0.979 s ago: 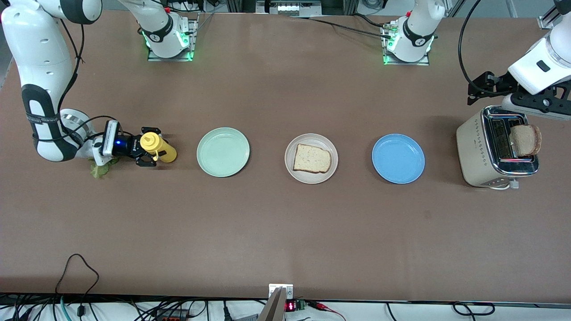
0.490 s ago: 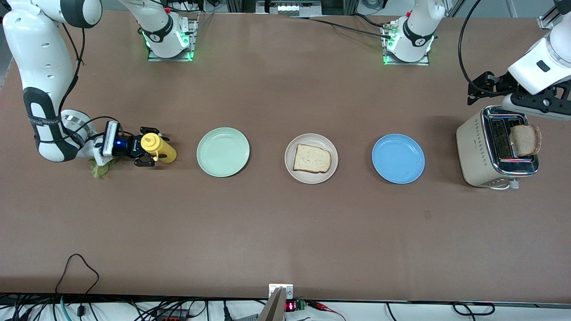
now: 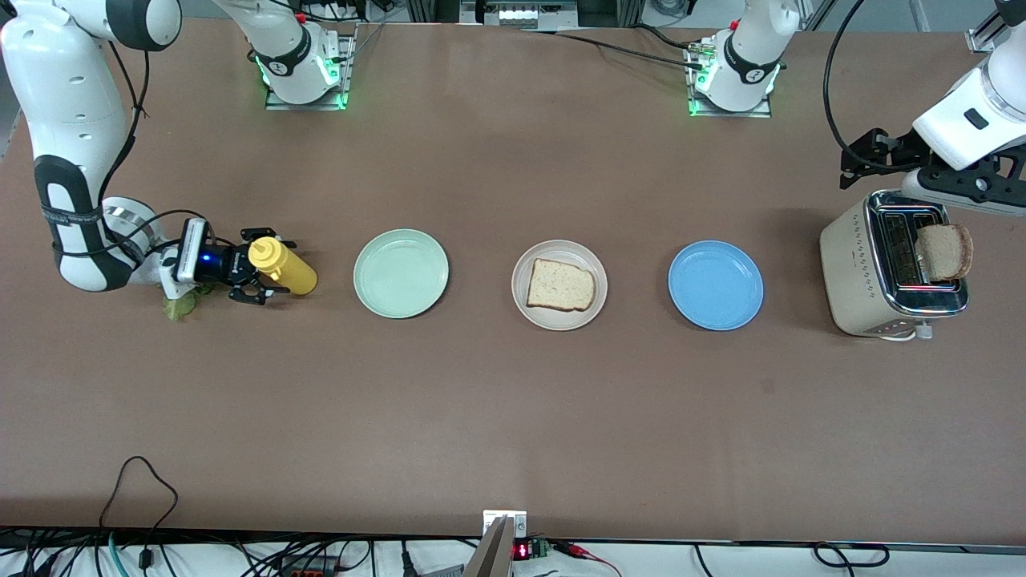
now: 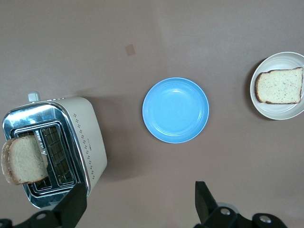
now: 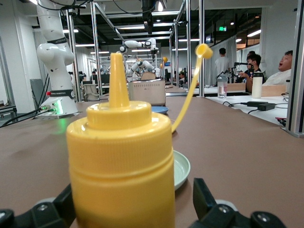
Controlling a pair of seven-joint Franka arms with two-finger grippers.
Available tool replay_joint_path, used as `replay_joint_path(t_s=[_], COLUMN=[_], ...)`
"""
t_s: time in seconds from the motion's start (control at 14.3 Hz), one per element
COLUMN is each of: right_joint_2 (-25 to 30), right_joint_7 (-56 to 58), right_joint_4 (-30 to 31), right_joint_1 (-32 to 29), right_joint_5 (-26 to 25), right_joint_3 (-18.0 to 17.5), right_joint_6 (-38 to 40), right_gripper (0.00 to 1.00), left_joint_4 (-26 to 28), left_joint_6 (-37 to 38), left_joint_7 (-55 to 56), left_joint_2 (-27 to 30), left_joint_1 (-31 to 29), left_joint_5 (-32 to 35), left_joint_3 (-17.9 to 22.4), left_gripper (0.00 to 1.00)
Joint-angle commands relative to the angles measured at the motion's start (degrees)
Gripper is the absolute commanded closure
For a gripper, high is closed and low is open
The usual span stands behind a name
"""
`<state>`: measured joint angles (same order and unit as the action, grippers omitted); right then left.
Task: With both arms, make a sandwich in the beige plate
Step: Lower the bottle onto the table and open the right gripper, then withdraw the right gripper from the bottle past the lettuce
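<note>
Brown table (image 3: 513,417): plates (image 3: 401,273), toaster (image 3: 886,272), bottle (image 3: 284,271), lettuce (image 3: 178,305).

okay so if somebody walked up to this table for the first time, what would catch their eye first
Probably the row of three plates across the middle: a green plate, a beige plate holding one slice of bread, and a blue plate. At the right arm's end, the open right gripper flanks an upright yellow squeeze bottle, with a lettuce leaf beside it. At the left arm's end, the open left gripper hangs over a toaster with a second slice sticking up.

Left end effector (image 4: 137,209) hangs high, fingers spread; right end effector (image 3: 263,270) low, horizontal, fingers spread.
</note>
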<state>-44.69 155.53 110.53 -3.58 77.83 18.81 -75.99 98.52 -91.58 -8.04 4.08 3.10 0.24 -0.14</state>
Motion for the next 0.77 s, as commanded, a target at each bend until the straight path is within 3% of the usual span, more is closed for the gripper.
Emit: replay_joint_path(t_s=[0.0, 0.28, 0.42, 0.7], right_joint_2=[0.2, 1.1, 2.8, 5.7], right_joint_7=[1.2, -1.2, -4.7, -14.8], right_joint_4=[-1.4, -4.1, -6.3, -12.8], right_joint_1=[-1.9, -5.0, -4.3, -4.2], right_joint_5=[-3.8, -9.8, -12.3, -19.2], right_joint_3=[1.6, 2.6, 5.6, 8.2], right_joint_6=[1.7, 1.7, 1.7, 1.3], right_gripper=[0.00, 0.00, 0.00, 0.00], left_joint_4=[-1.7, -1.8, -1.7, -1.7], left_joint_6=[1.1, 1.1, 1.1, 1.1], left_joint_7=[0.6, 0.6, 0.6, 0.6], left_joint_2=[-0.8, -0.8, -0.8, -0.8], left_joint_1=[0.2, 0.2, 0.1, 0.1], left_joint_5=[0.3, 0.3, 0.3, 0.3], left_joint_3=[-0.1, -0.1, -0.1, -0.1], left_gripper=[0.00, 0.00, 0.00, 0.00])
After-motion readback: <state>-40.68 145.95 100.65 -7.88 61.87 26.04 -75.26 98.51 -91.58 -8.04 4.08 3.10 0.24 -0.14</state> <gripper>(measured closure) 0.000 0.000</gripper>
